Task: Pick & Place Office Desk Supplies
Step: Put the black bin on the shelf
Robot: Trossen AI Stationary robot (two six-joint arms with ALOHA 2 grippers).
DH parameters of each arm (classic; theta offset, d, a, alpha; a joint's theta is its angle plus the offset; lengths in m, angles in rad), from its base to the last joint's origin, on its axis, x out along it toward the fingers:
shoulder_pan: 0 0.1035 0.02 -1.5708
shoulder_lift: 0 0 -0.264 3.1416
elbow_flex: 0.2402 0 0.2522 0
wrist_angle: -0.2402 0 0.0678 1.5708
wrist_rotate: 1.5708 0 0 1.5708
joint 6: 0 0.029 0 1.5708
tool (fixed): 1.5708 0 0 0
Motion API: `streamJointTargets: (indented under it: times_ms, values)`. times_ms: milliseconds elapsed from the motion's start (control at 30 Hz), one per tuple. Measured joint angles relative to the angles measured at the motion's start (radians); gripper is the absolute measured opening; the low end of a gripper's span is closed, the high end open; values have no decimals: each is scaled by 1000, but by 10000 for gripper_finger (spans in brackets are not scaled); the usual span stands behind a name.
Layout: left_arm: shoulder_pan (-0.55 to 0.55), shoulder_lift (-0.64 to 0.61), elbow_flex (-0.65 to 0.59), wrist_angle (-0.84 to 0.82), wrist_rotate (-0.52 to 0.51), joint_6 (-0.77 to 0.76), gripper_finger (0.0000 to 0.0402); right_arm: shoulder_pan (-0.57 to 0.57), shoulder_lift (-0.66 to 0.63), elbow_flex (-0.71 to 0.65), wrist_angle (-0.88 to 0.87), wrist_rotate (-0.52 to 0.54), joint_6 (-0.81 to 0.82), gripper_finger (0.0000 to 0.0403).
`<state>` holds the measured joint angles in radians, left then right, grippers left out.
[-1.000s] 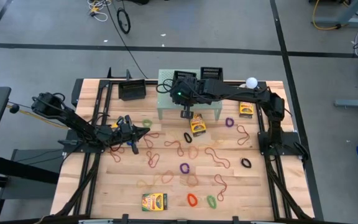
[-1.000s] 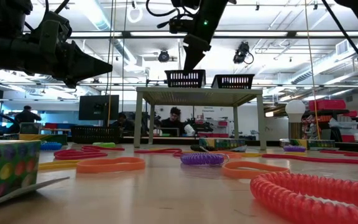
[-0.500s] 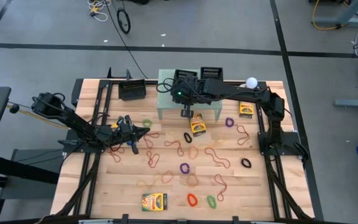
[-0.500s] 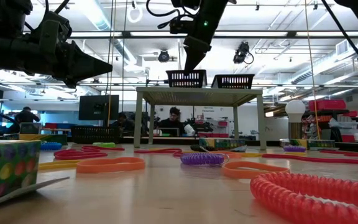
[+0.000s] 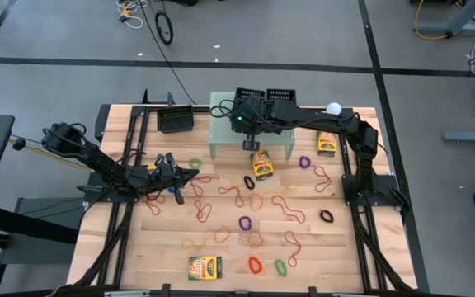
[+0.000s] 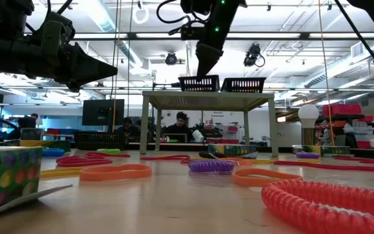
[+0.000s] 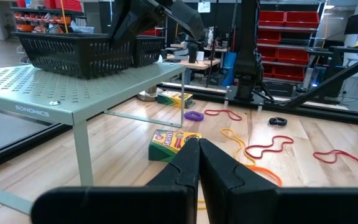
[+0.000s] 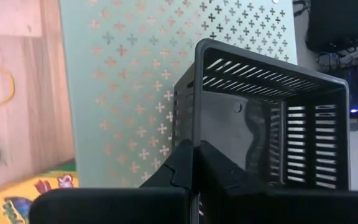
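Observation:
Rubber bands in several colours lie flat across the wooden table, among them a purple one and a red one. Three yellow-and-green boxes lie flat on it: one at the stand's near side, one at the right, one near the front edge. My right gripper is shut on the rim of the left black basket, slanting down over the pale green stand. My left gripper hovers level at the table's left, shut and holding nothing.
Two black baskets stand on the pale green perforated stand at the far middle. A third black basket sits at the far left of the table. A white ball-topped object stands at the far right. People sit beyond the table.
My right gripper has shifted a little toward the table's far edge and its right, taking the left basket on the stand along, and stays shut. Nothing else on the table has moved.

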<state>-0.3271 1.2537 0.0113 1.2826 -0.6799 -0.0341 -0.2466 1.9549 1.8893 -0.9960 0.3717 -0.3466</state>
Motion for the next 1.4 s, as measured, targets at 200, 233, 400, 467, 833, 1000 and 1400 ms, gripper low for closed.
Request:
streamJointTargets:
  times_ms: [200, 233, 400, 467, 833, 1000, 1400]
  values:
    - [0, 0, 0, 0, 0, 0, 13, 0, -4, 0, -27, 1, -36, 15]
    - [0, 0, 0, 0, 0, 0, 13, 0, -4, 0, -39, 2, -36, 18]
    - [0, 0, 0, 0, 0, 0, 13, 0, -4, 0, -69, 2, -36, 38]
    - [0, 0, 0, 0, 0, 0, 13, 0, -4, 0, -68, 4, -35, 44]
    - [0, 0, 0, 0, 0, 0, 13, 15, -5, 0, -70, 58, -28, 96]
    - [0, 0, 0, 0, 0, 0, 13, 21, -8, 30, -97, 59, -2, 122]
    - [0, 0, 0, 0, 0, 0, 13, -59, -9, 121, -71, -78, 36, 106]
